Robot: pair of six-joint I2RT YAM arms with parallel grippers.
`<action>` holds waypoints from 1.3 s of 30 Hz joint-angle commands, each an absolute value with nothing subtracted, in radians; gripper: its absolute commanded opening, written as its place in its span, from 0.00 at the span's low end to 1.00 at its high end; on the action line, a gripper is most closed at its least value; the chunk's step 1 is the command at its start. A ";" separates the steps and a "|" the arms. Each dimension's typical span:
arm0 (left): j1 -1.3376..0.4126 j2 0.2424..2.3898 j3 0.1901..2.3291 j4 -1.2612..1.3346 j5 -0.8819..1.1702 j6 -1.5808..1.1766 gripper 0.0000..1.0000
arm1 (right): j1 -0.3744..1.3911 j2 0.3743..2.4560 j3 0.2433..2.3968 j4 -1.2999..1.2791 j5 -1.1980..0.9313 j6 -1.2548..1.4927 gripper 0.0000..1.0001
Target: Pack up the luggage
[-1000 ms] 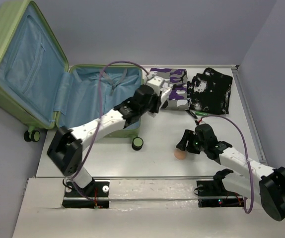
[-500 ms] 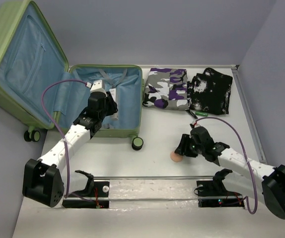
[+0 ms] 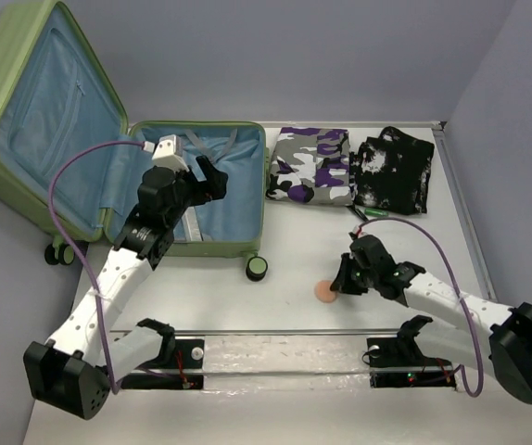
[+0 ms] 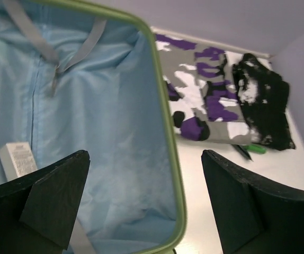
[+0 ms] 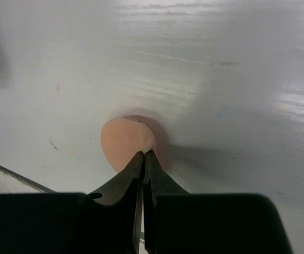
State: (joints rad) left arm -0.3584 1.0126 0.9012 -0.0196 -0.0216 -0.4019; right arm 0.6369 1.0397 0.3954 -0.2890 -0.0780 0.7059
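White tabletop, pale lilac walls. Toward ten o'clock the luggage point(image 3: 53, 111) lies open: ribbed light-green hard shell with rounded corners, crinkled light-blue fabric lining, grey straps, small black-and-green wheels. The left gripper point(image 4: 144, 174) hangs over its base, jaws spread wide. Toward five o'clock, the right gripper point(image 5: 144, 154) has its jaws pressed together at the edge of a smooth round peach disc point(image 5: 125, 140).

On your white tabletop point(image 3: 294, 255) lie the open luggage point(image 3: 215, 249) at left, a camouflage cloth point(image 3: 312, 165), a black-and-white garment point(image 3: 394, 171), a green pen point(image 3: 374, 214) and a peach disc point(image 3: 324, 291).
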 commanded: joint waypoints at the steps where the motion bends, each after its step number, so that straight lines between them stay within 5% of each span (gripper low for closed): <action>1: -0.357 0.918 0.957 0.012 0.126 -0.299 0.99 | 0.647 0.974 0.564 -0.293 -0.058 0.637 0.07; 5: -0.357 0.833 0.905 0.029 0.082 -0.235 0.99 | 0.647 0.985 0.727 -0.295 -0.093 0.595 0.07; 15: -0.341 0.695 0.815 0.086 0.017 -0.221 0.99 | 0.733 1.471 1.305 -0.092 -0.256 0.583 0.08; 19: -0.341 0.684 0.818 0.081 0.012 -0.213 0.99 | 0.765 1.698 1.541 -0.095 -0.304 0.566 0.62; 21: -0.341 0.680 0.818 0.080 0.011 -0.212 0.99 | 0.765 1.700 1.549 -0.116 -0.209 0.531 0.71; 23: -0.341 0.673 0.816 0.080 0.014 -0.212 0.99 | 0.746 1.652 1.498 -0.133 -0.152 0.477 0.70; 29: -0.341 0.681 0.819 0.083 0.064 -0.221 0.99 | 0.477 1.445 1.189 -0.141 0.039 0.434 0.38; 34: -0.341 0.683 0.819 0.086 0.083 -0.224 0.99 | 0.220 1.396 1.013 -0.184 0.080 0.373 0.35; 39: -0.341 0.687 0.819 0.084 0.083 -0.224 0.99 | 0.104 1.505 1.026 -0.232 -0.034 0.333 0.41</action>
State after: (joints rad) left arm -0.3450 0.6914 0.8242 0.0406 0.0624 -0.2333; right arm 0.1478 1.4429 1.0210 -0.1955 0.0265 0.3973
